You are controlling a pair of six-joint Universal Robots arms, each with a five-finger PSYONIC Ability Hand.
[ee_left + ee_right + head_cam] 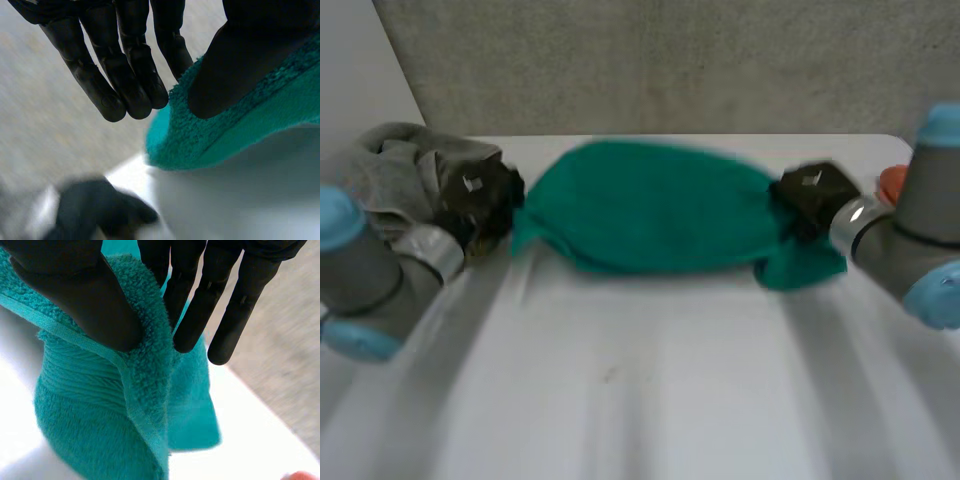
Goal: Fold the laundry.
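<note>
Right hand [75, 290] pinches towel [90, 435] (thumb atop).

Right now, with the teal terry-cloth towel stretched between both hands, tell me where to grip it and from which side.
Grip the teal terry-cloth towel at its two opposite ends, coming from the outer sides, as the left hand and right hand do: thumb on one face, fingers on the other. Each end bunches into a thick fold that pinches firmly, and the cloth spreads wide between.
</note>
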